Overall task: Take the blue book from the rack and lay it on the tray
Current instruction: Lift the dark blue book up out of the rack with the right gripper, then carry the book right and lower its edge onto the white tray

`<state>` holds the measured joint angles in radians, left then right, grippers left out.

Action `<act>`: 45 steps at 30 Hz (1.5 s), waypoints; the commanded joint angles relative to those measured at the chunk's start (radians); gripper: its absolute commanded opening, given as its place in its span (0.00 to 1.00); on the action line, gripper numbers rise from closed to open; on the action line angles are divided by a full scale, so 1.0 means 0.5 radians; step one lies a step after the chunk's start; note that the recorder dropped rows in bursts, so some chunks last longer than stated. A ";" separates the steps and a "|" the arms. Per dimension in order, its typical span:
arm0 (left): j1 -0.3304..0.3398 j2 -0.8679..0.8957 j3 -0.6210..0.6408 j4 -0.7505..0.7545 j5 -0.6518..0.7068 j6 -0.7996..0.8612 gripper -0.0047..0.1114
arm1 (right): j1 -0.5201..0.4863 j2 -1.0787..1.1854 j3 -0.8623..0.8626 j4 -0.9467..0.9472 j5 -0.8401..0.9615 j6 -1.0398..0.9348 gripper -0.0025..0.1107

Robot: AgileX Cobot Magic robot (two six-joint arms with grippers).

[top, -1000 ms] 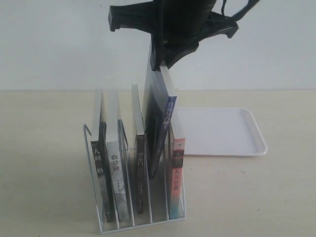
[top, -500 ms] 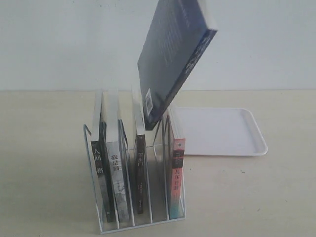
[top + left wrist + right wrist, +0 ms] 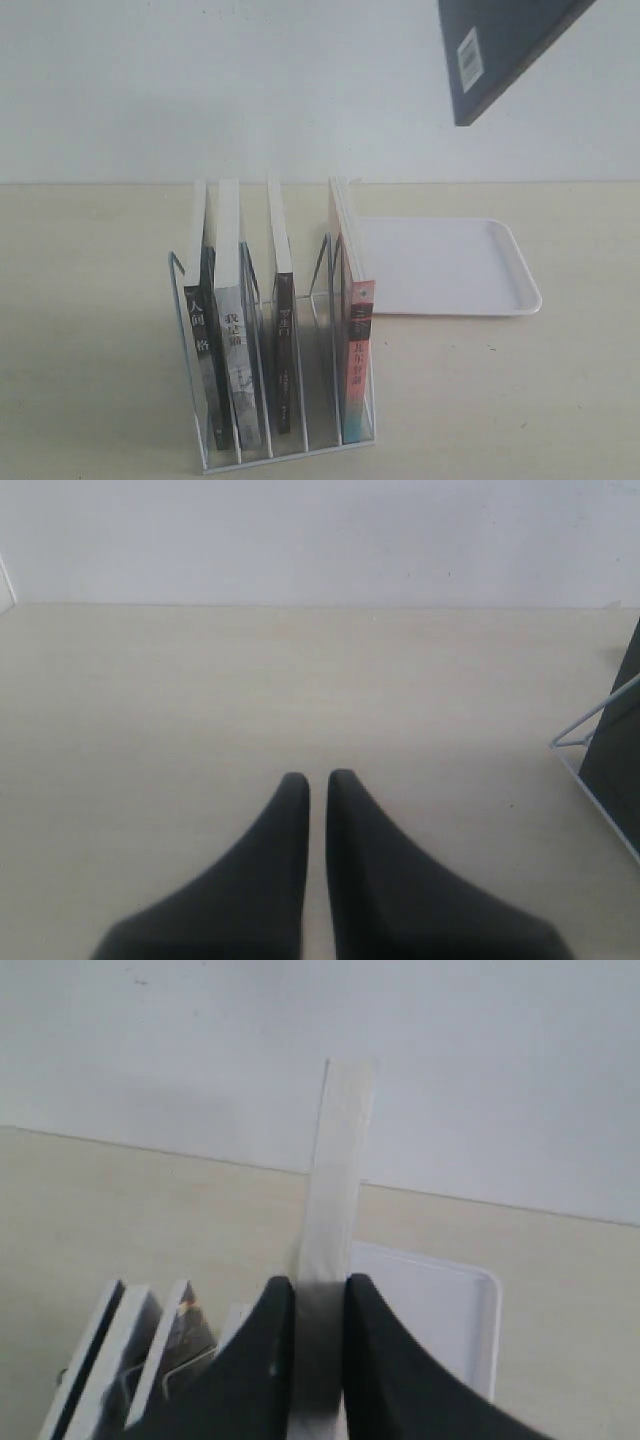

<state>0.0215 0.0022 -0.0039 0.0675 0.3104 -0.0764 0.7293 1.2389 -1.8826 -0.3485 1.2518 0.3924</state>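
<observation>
The blue book (image 3: 508, 45) is out of the rack (image 3: 318, 330), gripped by the right jaws. Laying it on the tray (image 3: 440, 265) remains. Left jaws closed, empty.

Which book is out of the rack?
The blue book, clamped in the right gripper and tilted high in the air; the other four books stand in the rack.

Tray (image 3: 440, 265) bare, open from above; rack (image 3: 308, 400) (one slot vacant) stands just beside.
</observation>
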 commanded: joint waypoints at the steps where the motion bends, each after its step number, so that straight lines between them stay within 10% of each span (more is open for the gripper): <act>1: -0.016 -0.004 0.008 0.004 -0.008 0.004 0.09 | -0.003 -0.007 0.019 -0.217 -0.061 -0.003 0.02; 10: -0.016 -0.004 0.008 0.004 -0.008 0.004 0.09 | -0.029 0.150 0.304 -0.627 -0.061 0.069 0.02; 25: -0.016 -0.004 0.008 0.004 -0.008 0.004 0.09 | -0.496 0.875 0.313 -0.268 -0.067 -0.172 0.02; 45: -0.016 -0.004 0.008 0.004 -0.008 0.004 0.09 | -0.539 1.601 -0.305 -0.418 -0.108 -0.277 0.02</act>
<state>0.0215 0.0022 -0.0039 0.0675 0.3104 -0.0764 0.4671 2.0232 -2.0053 -0.4918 1.2074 0.2681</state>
